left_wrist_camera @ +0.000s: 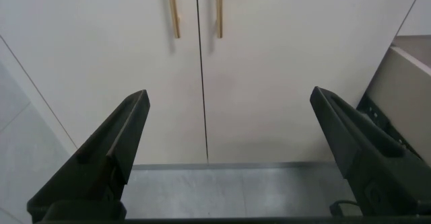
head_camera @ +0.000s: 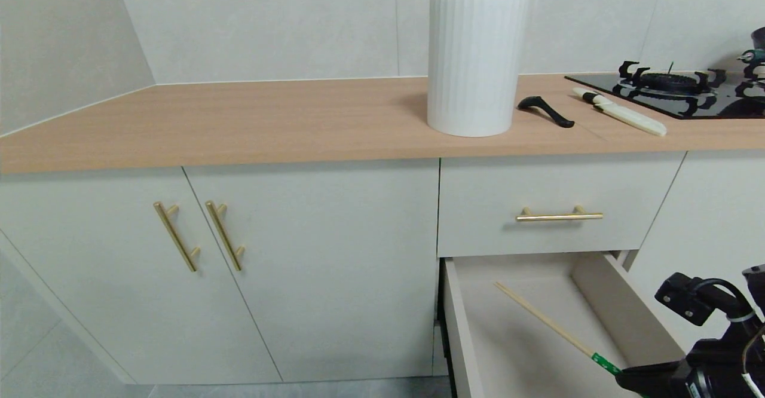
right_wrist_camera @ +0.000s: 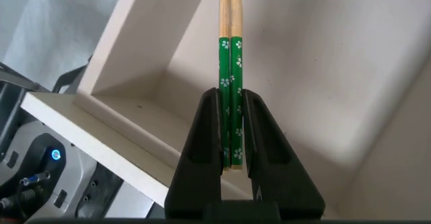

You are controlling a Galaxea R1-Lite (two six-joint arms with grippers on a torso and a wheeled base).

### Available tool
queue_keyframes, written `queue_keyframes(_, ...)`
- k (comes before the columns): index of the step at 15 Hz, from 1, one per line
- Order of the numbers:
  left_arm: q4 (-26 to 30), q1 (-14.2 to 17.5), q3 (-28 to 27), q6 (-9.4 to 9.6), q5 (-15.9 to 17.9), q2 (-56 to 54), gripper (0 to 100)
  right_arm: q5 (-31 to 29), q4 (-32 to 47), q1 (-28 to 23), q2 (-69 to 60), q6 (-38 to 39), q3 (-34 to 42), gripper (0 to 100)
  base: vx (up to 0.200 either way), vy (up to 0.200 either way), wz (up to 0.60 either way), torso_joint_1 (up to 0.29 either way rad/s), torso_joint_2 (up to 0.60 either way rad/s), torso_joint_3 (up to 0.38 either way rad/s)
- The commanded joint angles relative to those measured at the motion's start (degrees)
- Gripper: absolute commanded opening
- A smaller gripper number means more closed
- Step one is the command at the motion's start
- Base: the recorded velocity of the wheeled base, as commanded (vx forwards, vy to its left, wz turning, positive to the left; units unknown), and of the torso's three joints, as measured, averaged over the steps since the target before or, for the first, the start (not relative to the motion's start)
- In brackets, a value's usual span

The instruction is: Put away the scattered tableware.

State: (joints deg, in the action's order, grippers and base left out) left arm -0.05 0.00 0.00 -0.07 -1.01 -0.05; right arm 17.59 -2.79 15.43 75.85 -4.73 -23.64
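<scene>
Slender green-banded wooden chopsticks in right tool, over drawer

Green-ended wooden chopsticks slant over the open drawer.

The right arm, at four o'clock in the head view, is matte black and boxy. A black cable arches from a blocky black connector, cinched by a white tie. The left jaws are two black wedges tapering to blunt tips. The right jaws are narrow black prongs on a broad base; at eight o'clock a pale grey housing bears a small blue light.
</scene>
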Motion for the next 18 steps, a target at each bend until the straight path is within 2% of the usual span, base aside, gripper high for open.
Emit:
queue_keyframes(1, 0.0, 0.0, 0.0, -0.01, 0.0, 0.0, 100, -0.2, 0.0, 0.0, 1.8, -0.1, -0.2, 0, 0.0, 0.0, 0.0, 0.0, 0.0, 0.0)
queue_keyframes(3, 0.0, 0.0, 0.0, -0.01, 0.0, 0.0, 100, -3.7, 0.4, 2.1, 7.7, 2.3, -3.2, 0, 0.0, 0.0, 0.0, 0.0, 0.0, 0.0)
queue_keyframes(5, 0.0, 0.0, 0.0, -0.01, 0.0, 0.0, 100, -12.1, 0.2, 6.5, 17.8, 10.0, -7.5, 0, 0.0, 0.0, 0.0, 0.0, 0.0, 0.0)
queue_keyframes(7, 0.0, 0.0, 0.0, -0.01, 0.0, 0.0, 100, -19.3, 0.4, 9.0, 27.1, 12.7, -13.2, 0, 0.0, 0.0, 0.0, 0.0, 0.0, 0.0)
queue_keyframes(9, 0.0, 0.0, 0.0, -0.01, 0.0, 0.0, 100, -20.5, 0.4, 9.6, 29.7, 12.8, -15.0, 0, 0.0, 0.0, 0.0, 0.0, 0.0, 0.0)
queue_keyframes(10, 0.0, 0.0, 0.0, -0.01, 0.0, 0.0, 100, -23.1, 0.4, 10.2, 35.0, 13.9, -19.9, 0, 0.0, 0.0, 0.0, 0.0, 0.0, 0.0)
queue_keyframes(18, 0.0, 0.0, 0.0, -0.01, 0.0, 0.0, 100, -24.4, 0.3, 12.0, 49.8, 15.2, -29.7, 0, 0.0, 0.0, 0.0, 0.0, 0.0, 0.0)
